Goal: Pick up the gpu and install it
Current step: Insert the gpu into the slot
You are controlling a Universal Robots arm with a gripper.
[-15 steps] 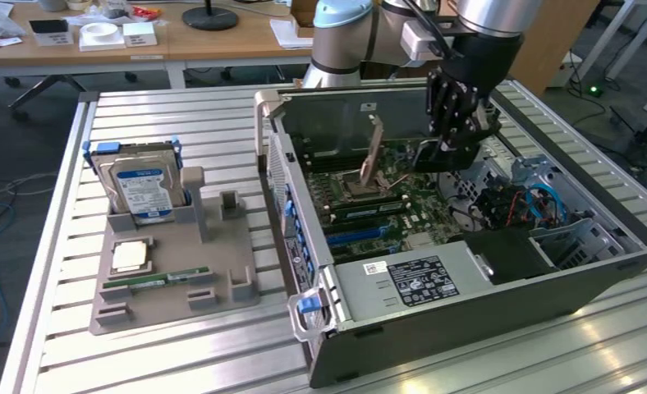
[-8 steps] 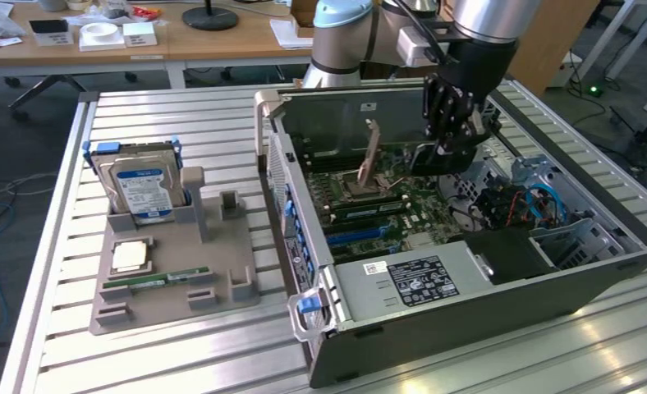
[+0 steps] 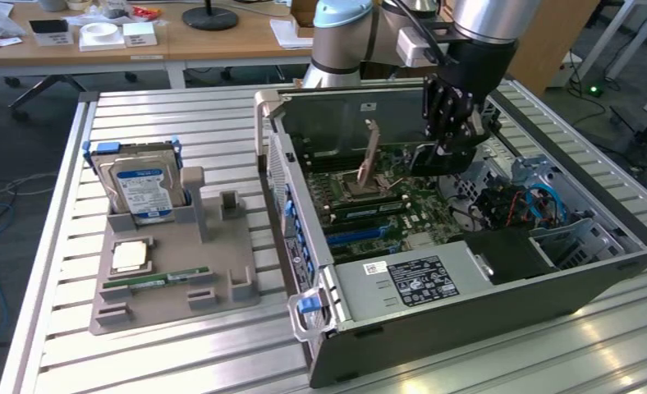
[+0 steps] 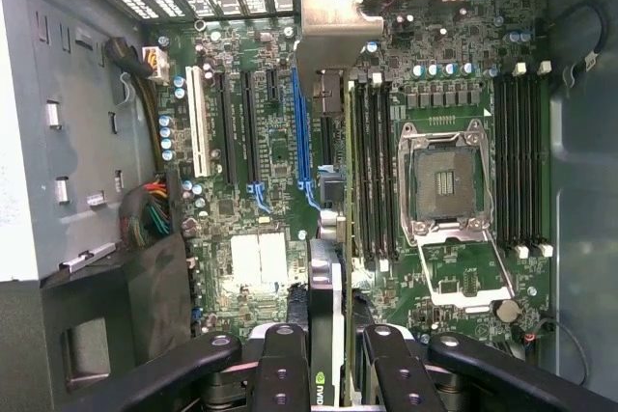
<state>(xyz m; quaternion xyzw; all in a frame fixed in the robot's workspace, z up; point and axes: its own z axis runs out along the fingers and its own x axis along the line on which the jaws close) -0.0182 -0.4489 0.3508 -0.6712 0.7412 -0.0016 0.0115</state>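
Currently: gripper [image 4: 328,366] [image 3: 451,135], fingers closed on the gpu [image 4: 325,287] [image 3: 442,158], card held on edge over the motherboard [image 4: 253,156] near the blue expansion slot [image 4: 298,132], inside the open computer case [image 3: 466,316].

gpu [image 4: 326,320] black | motherboard [image 4: 256,156] green | hard drive [image 3: 143,193] silver, blue label

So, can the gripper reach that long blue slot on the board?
Probably yes: the gripper, holding the gpu, hangs over the open case, and the blue slot looks uncovered.
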